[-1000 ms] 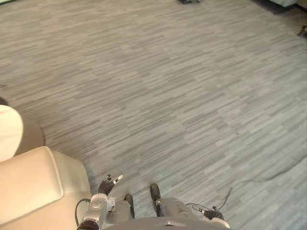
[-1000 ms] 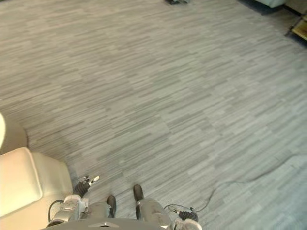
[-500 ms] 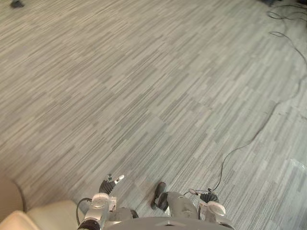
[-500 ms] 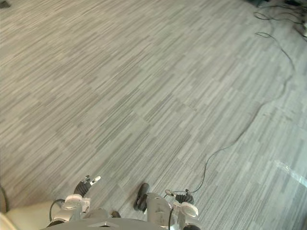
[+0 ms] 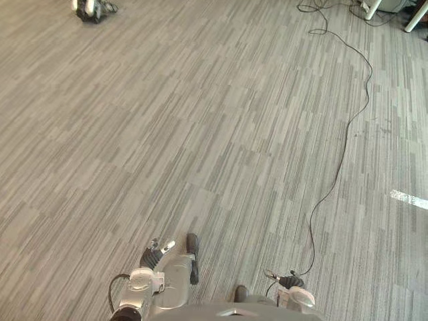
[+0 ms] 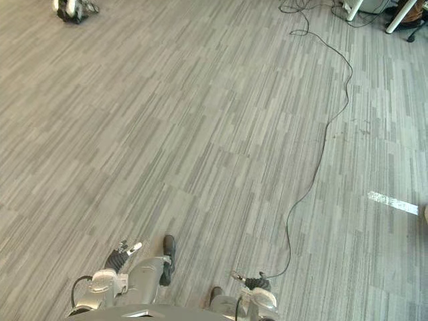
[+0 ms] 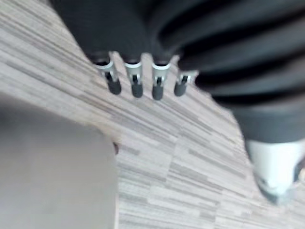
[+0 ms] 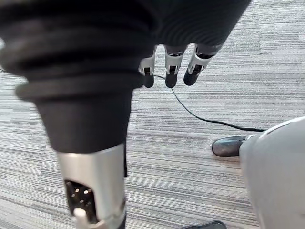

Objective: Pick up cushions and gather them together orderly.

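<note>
Grey carpet floor (image 5: 200, 134): striped planks in pale and darker grey, stretching away wide in front of the robot.
Left robot hand (image 5: 153, 255): down low at the near edge of the eye views, hanging well above the floor, released, nothing in it.
Left fingers (image 7: 136, 86): over to the wrist view and there they are in a neat row, straight, dark tips pointing at the carpet, touching nothing.
Right robot hand (image 5: 292, 282): low at the near edge too, off to the right and well apart from the left one; relaxed and empty.
Right fingers (image 8: 170, 76): side by side and straight in their own wrist view, carpet beyond them, no grip on anything.
Cushions: where they lie, I cannot tell; neither robot hand carries one.
Dark object (image 5: 90, 9): far off at the top left on the floor, dark with pale patches, too small to name.
White furniture legs (image 5: 372, 8): far top right, slanting down onto the carpet.
Bright strip (image 5: 408, 198): a pale streak on the floor over on the right, well apart from both robot hands.
</note>
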Robot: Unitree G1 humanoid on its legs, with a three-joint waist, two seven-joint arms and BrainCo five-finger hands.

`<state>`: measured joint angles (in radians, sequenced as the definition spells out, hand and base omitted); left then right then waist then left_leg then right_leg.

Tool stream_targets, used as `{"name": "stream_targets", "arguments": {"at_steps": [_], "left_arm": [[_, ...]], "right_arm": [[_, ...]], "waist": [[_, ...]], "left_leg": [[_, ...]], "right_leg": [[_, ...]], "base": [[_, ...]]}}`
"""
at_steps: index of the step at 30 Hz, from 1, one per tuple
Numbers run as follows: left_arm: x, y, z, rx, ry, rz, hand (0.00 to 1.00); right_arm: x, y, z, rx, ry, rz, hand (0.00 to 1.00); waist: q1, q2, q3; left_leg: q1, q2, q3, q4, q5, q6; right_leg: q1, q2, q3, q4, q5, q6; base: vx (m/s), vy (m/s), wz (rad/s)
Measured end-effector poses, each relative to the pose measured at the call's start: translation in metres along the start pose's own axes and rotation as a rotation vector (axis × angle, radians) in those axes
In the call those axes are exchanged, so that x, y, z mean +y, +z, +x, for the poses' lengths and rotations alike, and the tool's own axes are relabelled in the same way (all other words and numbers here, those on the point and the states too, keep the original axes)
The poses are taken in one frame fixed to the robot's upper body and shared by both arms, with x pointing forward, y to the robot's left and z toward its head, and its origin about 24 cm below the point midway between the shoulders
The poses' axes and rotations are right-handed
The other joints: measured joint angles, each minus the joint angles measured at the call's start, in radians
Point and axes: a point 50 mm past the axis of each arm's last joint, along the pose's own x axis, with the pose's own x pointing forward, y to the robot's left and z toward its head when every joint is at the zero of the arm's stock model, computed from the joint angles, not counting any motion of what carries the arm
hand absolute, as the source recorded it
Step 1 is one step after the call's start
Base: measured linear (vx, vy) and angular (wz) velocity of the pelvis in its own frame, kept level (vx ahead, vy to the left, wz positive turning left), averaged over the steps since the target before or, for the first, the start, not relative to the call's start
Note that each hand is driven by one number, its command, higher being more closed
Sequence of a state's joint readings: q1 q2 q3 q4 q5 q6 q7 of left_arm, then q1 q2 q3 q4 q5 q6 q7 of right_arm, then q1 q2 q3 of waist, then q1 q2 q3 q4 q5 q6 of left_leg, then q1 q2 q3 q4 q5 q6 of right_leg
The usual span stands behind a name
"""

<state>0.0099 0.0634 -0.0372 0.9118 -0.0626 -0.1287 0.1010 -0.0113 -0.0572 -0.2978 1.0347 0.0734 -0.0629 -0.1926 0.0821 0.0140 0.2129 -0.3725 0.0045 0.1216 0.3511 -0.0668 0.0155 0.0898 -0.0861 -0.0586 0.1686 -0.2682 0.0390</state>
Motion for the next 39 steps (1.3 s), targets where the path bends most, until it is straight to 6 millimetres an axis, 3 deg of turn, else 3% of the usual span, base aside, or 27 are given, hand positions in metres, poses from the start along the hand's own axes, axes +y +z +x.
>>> {"name": "stream_targets", "arguments": {"at_steps": [2,5,6,7,9,11,13,14,16,17,18,19,20,22,23,24,25,27,28,31,32,34,35,36,37,38,39], "left_arm": [[0.002,-0.001,0.0,0.005,0.003,0.005,0.0],[0.005,-0.007,-0.001,0.032,0.005,0.025,0.0],[0.006,-0.008,-0.002,0.037,0.005,0.029,0.0],[0.006,-0.011,-0.003,0.044,0.002,0.04,0.0],[0.005,-0.012,-0.003,0.047,-0.006,0.054,0.0],[0.001,-0.013,-0.003,0.052,-0.014,0.045,0.0],[0.0,-0.01,-0.002,0.047,-0.014,0.044,0.0],[0.0,-0.011,-0.002,0.051,-0.014,0.045,0.0],[0.0,-0.011,-0.001,0.057,-0.016,0.049,0.0],[0.001,-0.014,-0.002,0.063,-0.012,0.05,0.0],[0.004,-0.022,-0.005,0.087,-0.004,0.054,0.0],[0.002,-0.026,-0.007,0.105,-0.004,0.049,0.0],[-0.004,-0.033,-0.009,0.131,-0.021,0.046,0.0],[-0.011,-0.034,-0.01,0.137,-0.036,0.045,0.0],[-0.014,-0.035,-0.01,0.14,-0.038,0.032,0.0],[-0.014,-0.036,-0.011,0.144,-0.033,0.023,0.0],[-0.013,-0.036,-0.011,0.141,-0.029,0.012,0.0],[-0.011,-0.032,-0.01,0.125,-0.024,0.008,0.0],[-0.009,-0.03,-0.009,0.114,-0.019,0.008,0.0],[-0.006,-0.026,-0.01,0.086,-0.01,-0.003,0.0],[-0.005,-0.021,-0.009,0.062,-0.005,-0.011,0.0],[-0.005,-0.015,-0.008,0.037,-0.002,-0.021,0.0],[-0.005,-0.014,-0.008,0.031,0.0,-0.03,0.0],[-0.003,-0.015,-0.009,0.032,0.006,-0.039,0.0],[-0.004,-0.014,-0.008,0.031,0.003,-0.036,0.0],[-0.004,-0.012,-0.007,0.02,0.003,-0.035,0.0],[-0.001,-0.008,-0.006,0.009,0.012,-0.054,0.0]], "right_arm": [[0.003,-0.003,-0.001,0.01,0.008,0.003,0.0],[0.005,-0.004,-0.002,0.013,0.02,0.005,0.0],[0.005,-0.005,-0.002,0.015,0.021,0.005,0.0],[0.005,-0.007,-0.002,0.019,0.021,0.006,0.0],[0.003,-0.004,-0.002,0.007,0.013,0.027,0.0],[-0.002,0.004,0.0,-0.023,0.006,0.025,0.0],[-0.005,0.015,0.002,-0.063,0.001,0.022,0.0],[-0.007,0.016,0.002,-0.067,-0.002,0.021,0.0],[-0.012,0.012,0.002,-0.052,-0.015,0.014,0.0],[-0.015,0.0,-0.001,-0.018,-0.021,0.007,0.0],[-0.016,-0.008,-0.002,0.008,-0.023,0.005,0.0],[-0.016,-0.009,-0.002,0.015,-0.024,0.008,0.0],[-0.02,-0.008,-0.001,0.013,-0.032,0.005,0.0],[-0.028,-0.005,0.0,0.009,-0.052,0.0,0.0],[-0.032,-0.005,0.0,0.013,-0.063,0.001,0.0],[-0.034,-0.006,0.0,0.017,-0.065,-0.002,0.0],[-0.035,-0.008,0.0,0.02,-0.07,-0.009,0.0],[-0.036,-0.01,-0.001,0.023,-0.071,-0.013,0.0],[-0.036,-0.011,-0.001,0.026,-0.07,-0.013,0.0],[-0.036,-0.01,-0.001,0.025,-0.069,-0.009,0.0],[-0.033,-0.007,0.0,0.017,-0.063,-0.003,0.0],[-0.031,-0.009,0.0,0.026,-0.06,0.001,0.0],[-0.03,-0.011,0.0,0.035,-0.058,0.001,0.0],[-0.026,-0.009,0.0,0.035,-0.049,0.003,0.0],[-0.02,-0.012,-0.001,0.042,-0.038,0.008,0.0],[-0.015,-0.013,-0.001,0.05,-0.022,0.0,0.0],[-0.007,-0.01,-0.001,0.04,-0.002,0.0,0.0]], "waist": [[0.008,-0.029,-0.012],[-0.016,-0.042,-0.018],[-0.019,-0.04,-0.017],[-0.024,-0.041,-0.017],[-0.042,-0.033,-0.014],[-0.056,-0.008,0.0],[-0.08,0.007,0.007],[-0.087,0.009,0.009],[-0.104,0.004,0.01],[-0.109,-0.014,0.006],[-0.11,-0.033,-0.006],[-0.113,-0.022,-0.007],[-0.124,0.016,-0.015],[-0.121,0.064,-0.016],[-0.122,0.093,-0.011],[-0.122,0.101,-0.012],[-0.116,0.103,-0.013],[-0.104,0.096,-0.009],[-0.09,0.084,-0.001],[-0.071,0.082,0.0],[-0.057,0.079,0.002],[-0.037,0.065,0.006],[-0.023,0.063,0.006],[-0.011,0.053,0.007],[-0.005,0.044,-0.005],[-0.007,0.041,0.0],[0.006,0.041,0.005]], "left_leg": [[0.032,-0.012,0.046,0.07,-0.09,0.038],[0.126,-0.034,0.064,0.08,-0.157,0.068],[0.162,-0.035,0.064,0.068,-0.176,0.071],[0.211,-0.038,0.064,0.041,-0.187,0.071],[0.351,-0.04,0.048,-0.071,-0.189,0.072],[0.473,-0.021,0.042,-0.173,-0.192,0.065],[0.541,0.013,0.042,-0.217,-0.21,0.043],[0.554,0.022,0.04,-0.224,-0.212,0.04],[0.624,0.046,0.023,-0.263,-0.218,0.028],[0.662,0.044,0.005,-0.268,-0.232,0.003],[0.695,0.044,-0.017,-0.26,-0.249,-0.022],[0.706,0.057,-0.027,-0.25,-0.253,-0.023],[0.675,0.094,-0.082,-0.141,-0.253,-0.023],[0.618,0.139,-0.125,0.029,-0.243,-0.039],[0.521,0.172,-0.161,0.272,-0.15,-0.128],[0.457,0.186,-0.178,0.415,-0.051,-0.174],[0.384,0.208,-0.162,0.596,-0.049,-0.205],[0.296,0.226,-0.106,0.748,-0.089,-0.172],[0.223,0.231,-0.059,0.803,-0.12,-0.127],[0.113,0.231,0.025,0.776,-0.156,-0.074],[0.052,0.221,0.066,0.658,-0.178,-0.054],[0.029,0.18,0.103,0.389,-0.172,-0.064],[0.044,0.131,0.095,0.012,-0.082,-0.085],[0.073,0.1,0.094,-0.118,0.099,-0.091],[0.1,0.068,0.102,-0.137,0.147,-0.045],[0.068,0.069,0.099,-0.067,0.109,-0.023],[0.01,0.089,0.1,0.075,0.047,0.001]], "right_leg": [[-0.071,-0.034,0.054,0.242,-0.035,0.066],[-0.2,-0.058,0.064,0.643,0.015,0.229],[-0.234,-0.058,0.049,0.746,0.023,0.234],[-0.27,-0.071,0.007,0.848,0.02,0.205],[-0.337,-0.098,-0.127,0.937,-0.005,0.087],[-0.387,-0.084,-0.21,0.805,-0.064,0.012],[-0.487,-0.059,-0.231,0.595,-0.056,-0.008],[-0.513,-0.055,-0.225,0.519,-0.027,-0.006],[-0.553,-0.032,-0.163,0.167,0.155,0.016],[-0.539,-0.036,-0.118,0.023,0.215,0.025],[-0.54,-0.034,-0.082,0.024,0.32,0.034],[-0.548,-0.025,-0.069,0.067,0.358,0.036],[-0.582,0.005,-0.064,0.201,0.356,0.02],[-0.575,0.028,-0.094,0.264,0.285,-0.018],[-0.54,0.047,-0.123,0.302,0.218,-0.034],[-0.506,0.057,-0.128,0.31,0.189,-0.042],[-0.451,0.069,-0.137,0.303,0.168,-0.063],[-0.364,0.083,-0.136,0.262,0.143,-0.077],[-0.275,0.091,-0.13,0.203,0.119,-0.086],[-0.153,0.091,-0.121,0.109,0.108,-0.074],[-0.084,0.084,-0.117,0.053,0.101,-0.062],[-0.031,0.055,-0.117,0.014,0.09,-0.041],[0.004,0.026,-0.102,0.006,0.054,0.003],[0.052,-0.002,-0.083,-0.013,0.028,0.03],[0.077,-0.016,-0.063,-0.044,0.02,0.03],[0.096,-0.008,-0.053,-0.079,0.044,0.011],[0.128,0.004,-0.052,-0.123,0.113,-0.002]], "base": [[0.59,0.266,-0.26],[0.38,0.121,-0.13],[0.48,0.116,-0.14],[0.44,0.066,-0.14],[0.51,0.022,-0.11],[0.43,-0.049,-0.09],[0.43,-0.111,0.1],[0.44,-0.152,0.36],[0.61,-0.26,0.53],[0.56,-0.26,0.47],[0.51,-0.236,0.26],[0.63,-0.318,0.25],[0.74,-0.399,0.2],[0.59,-0.305,0.15],[0.6,-0.225,0.14],[0.71,-0.222,0.15],[0.57,-0.168,0.07],[0.45,-0.107,-0.01],[0.45,-0.076,-0.01],[0.42,0.013,-0.02],[0.49,0.131,0.06],[0.5,0.199,-0.05],[0.57,0.306,-0.31],[0.74,0.363,-0.33],[0.6,0.263,-0.09],[0.59,0.215,0.09],[0.53,0.228,0.19]]}}
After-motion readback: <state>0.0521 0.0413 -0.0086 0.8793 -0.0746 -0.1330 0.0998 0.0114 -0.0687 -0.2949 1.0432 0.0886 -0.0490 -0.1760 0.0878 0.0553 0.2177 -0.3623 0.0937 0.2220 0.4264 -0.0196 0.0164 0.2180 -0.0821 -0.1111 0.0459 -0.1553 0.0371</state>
